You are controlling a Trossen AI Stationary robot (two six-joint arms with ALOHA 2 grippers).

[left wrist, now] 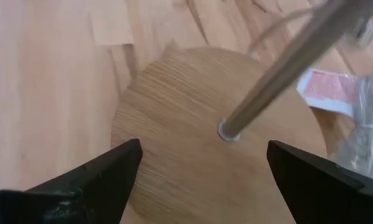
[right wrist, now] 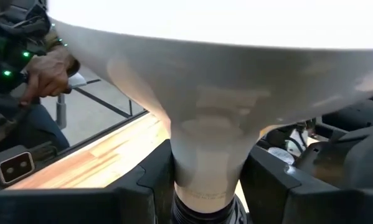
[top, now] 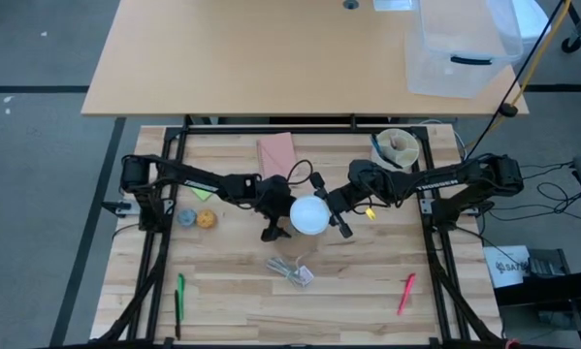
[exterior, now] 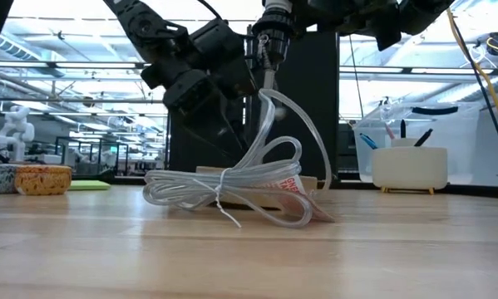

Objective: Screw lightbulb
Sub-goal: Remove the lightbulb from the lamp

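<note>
My right fingers [right wrist: 208,186] are squeezing the neck of the lightbulb [top: 308,214], holding it up over the middle of the desk [top: 232,291]. My left fingers [left wrist: 202,180] are standing wide apart, holding nothing, over the round wooden disc [left wrist: 192,143]. A clear cord bundle [exterior: 232,187] is lying nearby.

Wooden table [top: 232,291]: pens [top: 180,296], cord bundle, disc [left wrist: 192,143].

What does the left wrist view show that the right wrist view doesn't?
Left wrist only: the round wooden disc with a thin stem rising from its centre, between the open left gripper fingers. Right wrist only: the lightbulb, its neck clamped in the right gripper, and a person's hand behind. Both: wooden tabletop.
</note>
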